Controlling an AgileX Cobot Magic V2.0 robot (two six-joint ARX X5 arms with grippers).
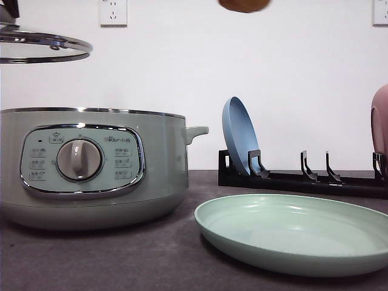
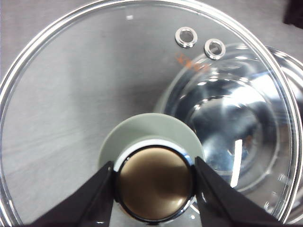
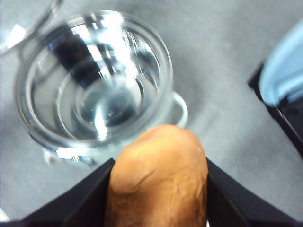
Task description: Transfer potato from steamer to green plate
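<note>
The pale green steamer point(image 1: 91, 163) stands at the left of the table with its top uncovered; its shiny empty bowl point(image 3: 94, 80) lies in view of my right wrist. My right gripper point(image 3: 158, 189) is shut on the orange-brown potato point(image 3: 158, 182), whose underside pokes in at the top edge of the front view point(image 1: 245, 5), high above the table between steamer and green plate point(image 1: 297, 233). My left gripper point(image 2: 154, 182) is shut on the knob point(image 2: 154, 182) of the glass lid point(image 1: 42, 45), held in the air over the steamer's left side.
A black dish rack point(image 1: 303, 179) stands behind the green plate with a blue plate point(image 1: 239, 136) upright in it and a pink plate point(image 1: 381, 118) at the right edge. The steamer's side handle point(image 1: 197, 131) points toward the rack.
</note>
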